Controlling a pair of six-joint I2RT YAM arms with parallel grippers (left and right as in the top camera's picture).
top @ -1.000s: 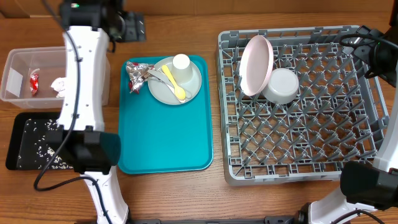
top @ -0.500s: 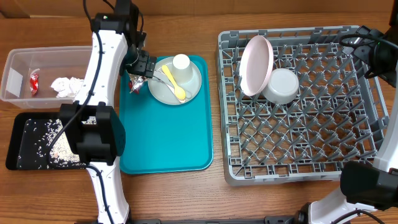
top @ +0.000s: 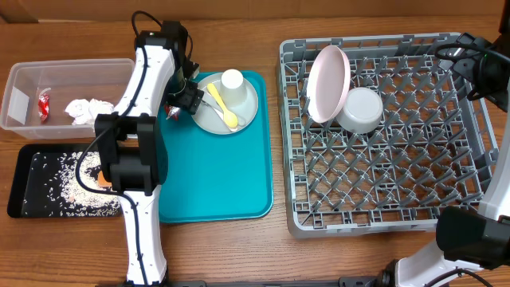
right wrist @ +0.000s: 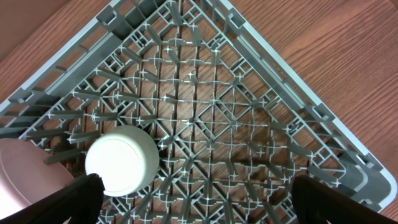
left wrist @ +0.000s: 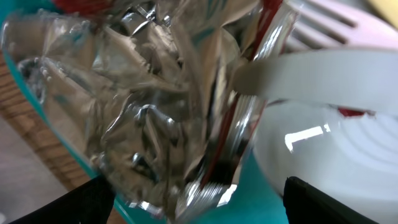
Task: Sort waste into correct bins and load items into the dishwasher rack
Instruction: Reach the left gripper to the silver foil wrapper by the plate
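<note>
My left gripper [top: 179, 99] is open and low over the crumpled silver foil wrapper [left wrist: 155, 106] at the far left corner of the teal tray [top: 215, 175]; the foil lies between its fingers. Beside it the grey-green plate [top: 243, 115] holds the white cup [top: 232, 80], yellow spoon [top: 225, 108] and white fork [left wrist: 323, 74]. My right gripper [right wrist: 199, 208] is open and empty above the far right corner of the dishwasher rack [top: 382, 159]. The rack holds the pinkish plate [top: 328, 83] on edge and the upturned white bowl [top: 361, 109].
The clear tub [top: 24, 80] at far left holds the white napkin [top: 86, 109] and red packet [top: 44, 104]. The black tray [top: 20, 187] in front of it holds rice grains [top: 60, 187]. My left arm crosses over both.
My left arm has come down onto the foil wrapper on the teal tray. The right arm has not moved.
</note>
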